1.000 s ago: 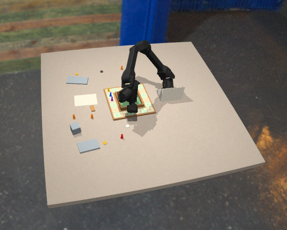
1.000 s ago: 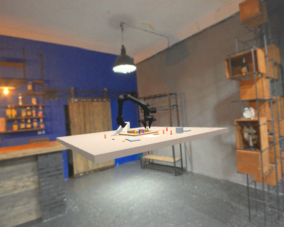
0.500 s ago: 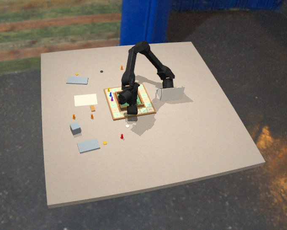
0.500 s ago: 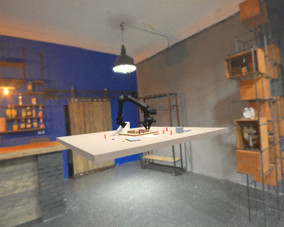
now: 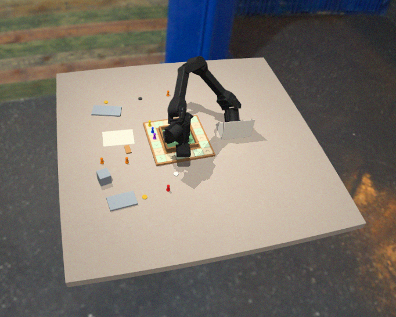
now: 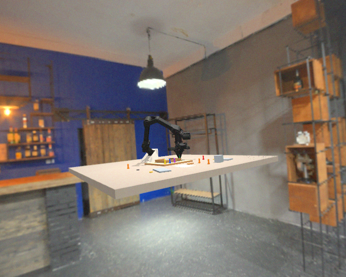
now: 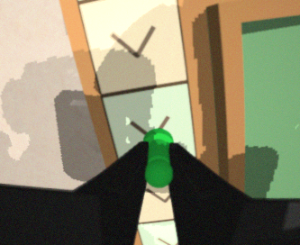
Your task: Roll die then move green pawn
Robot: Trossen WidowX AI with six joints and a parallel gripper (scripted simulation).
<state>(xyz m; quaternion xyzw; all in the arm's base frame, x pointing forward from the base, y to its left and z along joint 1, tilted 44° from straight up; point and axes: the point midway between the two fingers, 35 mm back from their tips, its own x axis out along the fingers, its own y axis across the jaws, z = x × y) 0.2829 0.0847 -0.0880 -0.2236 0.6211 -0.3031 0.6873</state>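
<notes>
Closest in the wrist view, the gripper (image 7: 158,158) is clenched on the green pawn (image 7: 159,158): both black fingers press against its sides, and its base pokes out beyond the tips. The pawn sits over a pale green arrow square on the board (image 7: 91,96), in the track that runs between the board's wooden outer edge and the brown wall of the tray (image 7: 225,81). The tray's green floor lies just past that wall; the die cannot be made out in any view.

From the top view, the board (image 5: 164,160) lies near the middle of the counter (image 5: 225,204), and the arm hides the pawn there. Yellow (image 5: 150,122), blue (image 5: 152,129) and purple (image 5: 154,136) pawns stand on the board's left track. A red pawn (image 5: 168,187) and white disc (image 5: 176,173) lie toward the counter's near edge.
</notes>
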